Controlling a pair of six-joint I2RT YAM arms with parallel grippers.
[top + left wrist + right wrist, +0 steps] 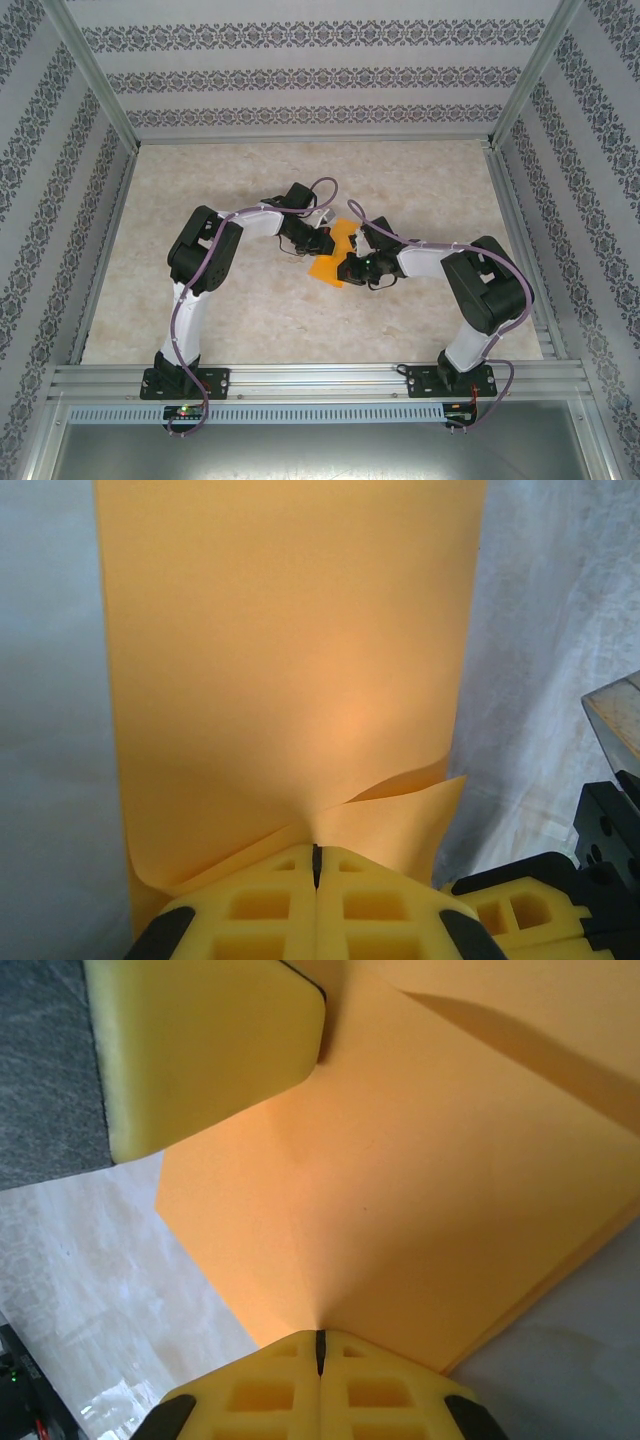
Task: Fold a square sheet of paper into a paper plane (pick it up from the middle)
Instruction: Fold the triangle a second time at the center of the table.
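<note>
Orange sheet (290, 650), seemingly buckled, at left tool (316, 865)

Place: robot lab test cell | Seen: aluminium frame (92, 75), patterned wall panels (300, 70), marble-look table (250, 320), two arms (205, 255) (480, 285) bolted to metal rail (320, 380) at front

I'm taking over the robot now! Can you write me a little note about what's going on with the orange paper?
Grippers: the left gripper is shut on a pinch in the middle of the square sheet of paper. The right gripper is shut on an edge.
Paper: held between both grippers over the middle of the table, bent, with a flap curling near the left pinch.
Done: the paper is gripped.
Left: nearly all the folding. It has no dart shape yet.
</note>
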